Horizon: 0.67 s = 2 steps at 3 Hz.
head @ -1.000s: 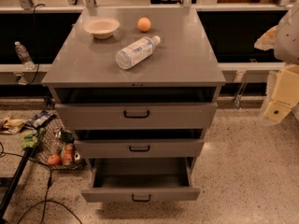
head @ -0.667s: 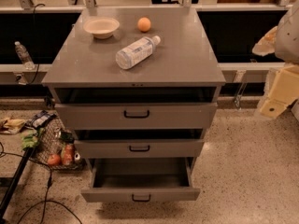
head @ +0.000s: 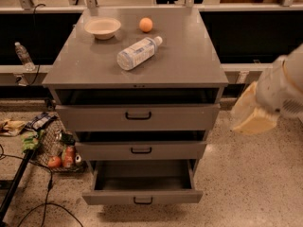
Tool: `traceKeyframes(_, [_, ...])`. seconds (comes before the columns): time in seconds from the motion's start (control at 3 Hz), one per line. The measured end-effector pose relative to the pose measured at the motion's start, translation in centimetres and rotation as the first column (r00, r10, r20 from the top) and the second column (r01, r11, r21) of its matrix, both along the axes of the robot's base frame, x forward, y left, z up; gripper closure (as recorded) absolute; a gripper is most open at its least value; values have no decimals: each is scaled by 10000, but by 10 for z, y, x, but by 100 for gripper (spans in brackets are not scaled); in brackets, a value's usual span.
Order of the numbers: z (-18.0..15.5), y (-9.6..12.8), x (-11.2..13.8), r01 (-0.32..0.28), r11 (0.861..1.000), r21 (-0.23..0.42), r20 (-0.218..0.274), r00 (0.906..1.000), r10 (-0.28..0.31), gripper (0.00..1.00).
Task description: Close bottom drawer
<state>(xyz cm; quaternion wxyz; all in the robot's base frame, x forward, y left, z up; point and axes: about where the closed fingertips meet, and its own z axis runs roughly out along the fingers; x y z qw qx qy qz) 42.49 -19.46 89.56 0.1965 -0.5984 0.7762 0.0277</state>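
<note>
At the right edge of the view, the white arm [head: 284,86] has swung down and leftward over the last second. Its pale cream pincer [head: 253,113] now hangs beside the grey cabinet [head: 215,115], level with the top drawer [head: 138,117] but apart from it. The pincer is partly open and closing, but I cannot tell whether it holds anything.

The bottom drawer [head: 142,196] has not moved. It stands pulled well out at floor level, its small black loop handle [head: 143,201] facing forward and untouched. The approach seems only begun, and the pincer is well above and to the side of that drawer front.

On the cabinet's surface [head: 189,60], the bowl [head: 102,27], the orange [head: 146,24] and the lying water bottle [head: 138,52] sit as before.

Most of the arm is cut off by the frame edge. The back of the bottom drawer's inside is hidden under the middle drawer [head: 141,150], so I cannot tell whether it is empty.
</note>
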Motion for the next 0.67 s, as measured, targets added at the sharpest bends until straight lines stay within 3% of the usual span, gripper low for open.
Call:
traceKeyframes(0.33, [-83,19,-13,-442,9921,1172,-357,9982,487,85])
traceKeyframes(0.67, [-194,43,-28,-895,9701,2258,-881,9898,1118,100])
